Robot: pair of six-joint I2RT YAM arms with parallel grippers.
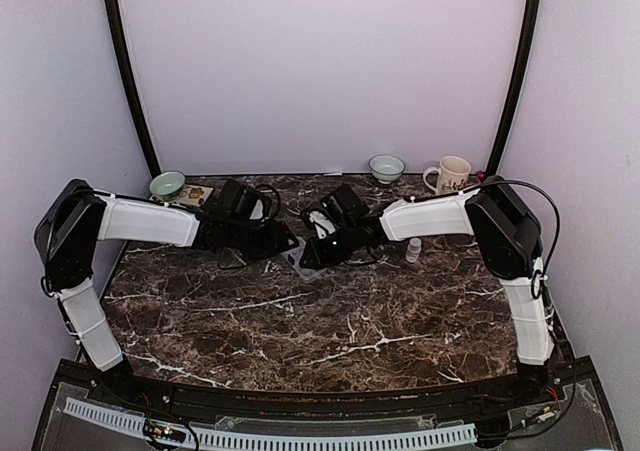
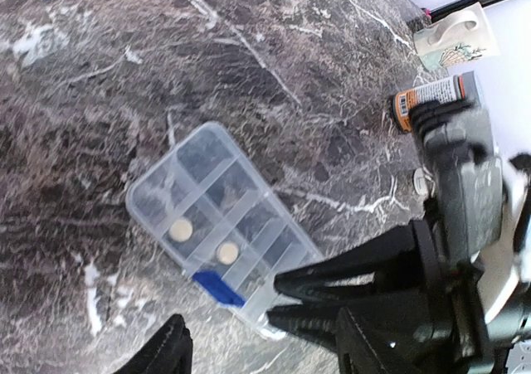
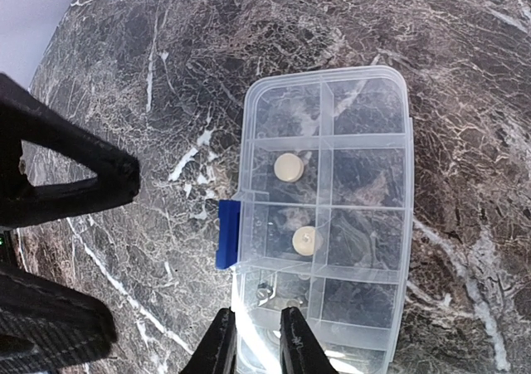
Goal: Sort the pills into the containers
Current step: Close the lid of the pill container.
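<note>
**Box** (image 3: 365, 183): a clear plastic organiser lies flat on the marble table (image 3: 166, 51), at back centre between the two arms. It has two columns of compartments. A blue latch (image 3: 227, 234) sits on one long side. Whether the lid is open or closed cannot be told.

**Contents:** The first pill (image 3: 288, 167) is round and pale. It lies in the latch-side column, in the second compartment from the end farthest from the right gripper. The second pill (image 3: 306, 240) is of the same kind and lies in the next compartment of that column, just beside the latch.

**Right gripper** (image 3: 255, 345): the jaws are narrow, pinched on the latch-side long wall of the box, near its end. Clear plastic shows between the fingertips.

**Left gripper** (image 3: 124, 251): the jaws are wide apart and hold nothing. It stands off the latch side of the box, apart from it. It is a little way above the table.

**Surroundings:**
- An amber bottle (image 2: 427, 100) shows past the right gripper in the left wrist view, partly hidden.
- A white bottle (image 1: 413, 249) stands upright just beside the right forearm.
- A mug (image 1: 447, 175) and a bowl (image 1: 386, 167) stand at the back right.
- A second bowl (image 1: 167, 184) stands at the back left.
</note>
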